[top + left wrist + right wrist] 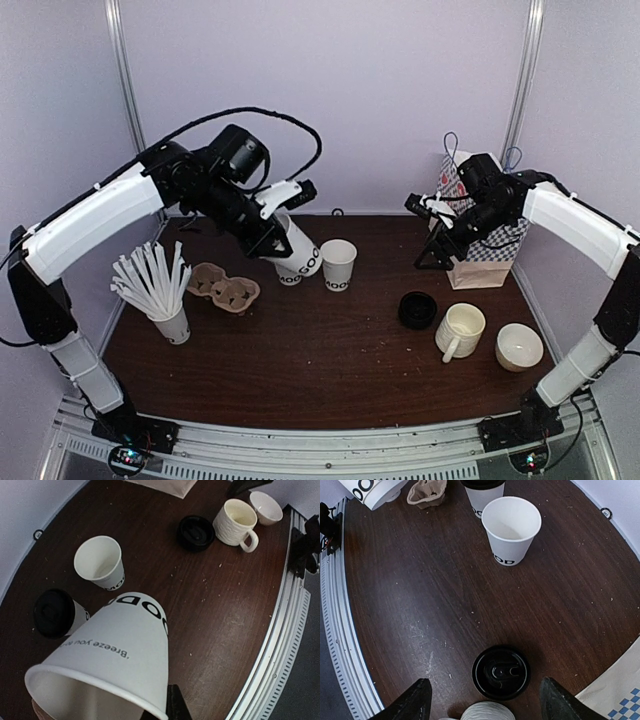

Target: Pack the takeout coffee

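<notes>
Left jaws pinched shut on the rim of one MOO cup. It's tilted, mouth up toward the wrist, base pointing down-right. Cup carrier lies just left of it on the bench, so the left arm is nearer. Open cup and lidded cup stand upright beside it. Right jaws spread wide and empty. Loose black lid lies flat, centred ahead of them.

Cream mug, bowl, straw cup
</notes>
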`<state>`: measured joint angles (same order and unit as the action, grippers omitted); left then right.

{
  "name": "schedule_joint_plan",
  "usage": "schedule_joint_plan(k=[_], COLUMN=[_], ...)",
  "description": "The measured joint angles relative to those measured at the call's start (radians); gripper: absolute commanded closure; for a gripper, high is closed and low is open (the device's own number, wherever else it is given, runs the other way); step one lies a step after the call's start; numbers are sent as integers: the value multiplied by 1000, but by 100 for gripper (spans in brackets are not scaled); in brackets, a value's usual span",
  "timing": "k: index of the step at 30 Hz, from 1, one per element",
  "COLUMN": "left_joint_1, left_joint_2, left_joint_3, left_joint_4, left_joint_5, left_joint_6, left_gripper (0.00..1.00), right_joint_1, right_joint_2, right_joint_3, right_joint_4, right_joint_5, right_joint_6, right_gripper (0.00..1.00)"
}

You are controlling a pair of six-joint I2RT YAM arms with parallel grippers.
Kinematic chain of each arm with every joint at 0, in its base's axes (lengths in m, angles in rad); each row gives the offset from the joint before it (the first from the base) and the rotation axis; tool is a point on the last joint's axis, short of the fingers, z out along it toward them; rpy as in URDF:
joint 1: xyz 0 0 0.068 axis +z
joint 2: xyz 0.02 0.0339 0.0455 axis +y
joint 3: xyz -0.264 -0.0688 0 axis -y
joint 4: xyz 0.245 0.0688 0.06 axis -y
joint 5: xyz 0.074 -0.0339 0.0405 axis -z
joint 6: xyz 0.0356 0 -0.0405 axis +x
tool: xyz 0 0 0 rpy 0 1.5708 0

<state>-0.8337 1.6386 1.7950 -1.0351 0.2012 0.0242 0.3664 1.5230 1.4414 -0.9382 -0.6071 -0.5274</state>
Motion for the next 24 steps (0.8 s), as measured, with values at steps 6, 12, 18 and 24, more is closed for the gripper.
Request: schedule_joint_plan(k=[6, 12, 18, 24], left_joint_1=[-110, -228, -268, -288], left_joint_2=[151, 257, 314, 355], left_joint_3=[100, 120, 146, 161], left_joint_4=[-199, -285, -310, -310], left_joint_5=[-70, -141, -182, -216], left_joint_6=[80, 135, 159, 177], left_gripper=[100, 100, 100, 100], right_joint_1=[-11, -15, -15, -15], right_joint_2=[11, 54, 56, 103], right_joint_3=[-2, -7, -63, -79], right_joint_4=[-69, -89, -78, -64], right_joint_5=[45, 86, 164, 220], right_joint_6=[-72, -99, -141, -143], right_gripper=[26, 32, 38, 47])
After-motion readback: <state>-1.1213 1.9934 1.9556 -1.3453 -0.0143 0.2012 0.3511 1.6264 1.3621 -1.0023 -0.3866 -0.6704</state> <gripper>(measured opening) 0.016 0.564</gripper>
